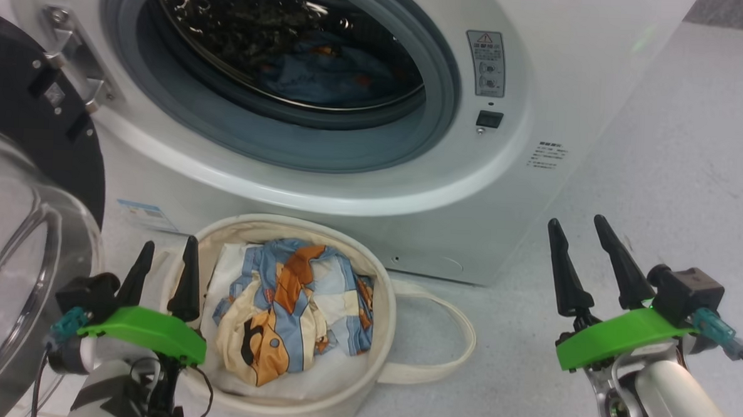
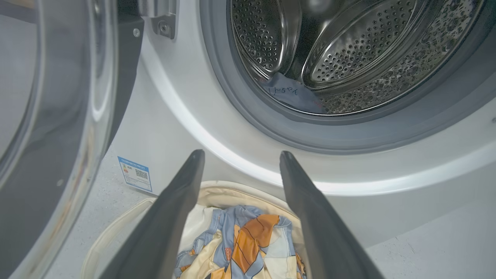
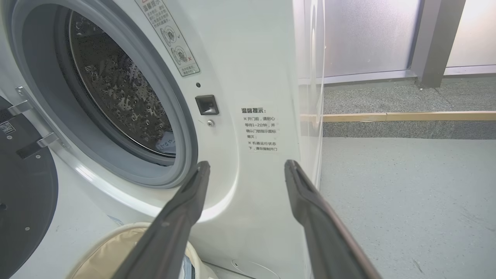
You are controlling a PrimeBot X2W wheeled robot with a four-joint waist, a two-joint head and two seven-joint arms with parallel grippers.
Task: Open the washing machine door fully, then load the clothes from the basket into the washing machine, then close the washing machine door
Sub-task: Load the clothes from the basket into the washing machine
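Grey floor (image 1: 661, 183) — basket (image 1: 376, 359) with clothes (image 1: 292, 305) just beside left pincer (image 1: 170, 242)

One washing machine (image 1: 572, 54), one washing machine door (image 1: 13, 92) and one basket (image 1: 295, 223) are present. There are two grippers, the left gripper (image 1: 170, 242) and the right gripper (image 1: 576, 219), with two fingers (image 1: 563, 267) each. Two heaps of clothes (image 1: 292, 305) are visible.

Left hand (image 1: 170, 242) and right hand (image 1: 576, 220) have black tapered fingers (image 1: 566, 273) on green brackets (image 1: 617, 335).
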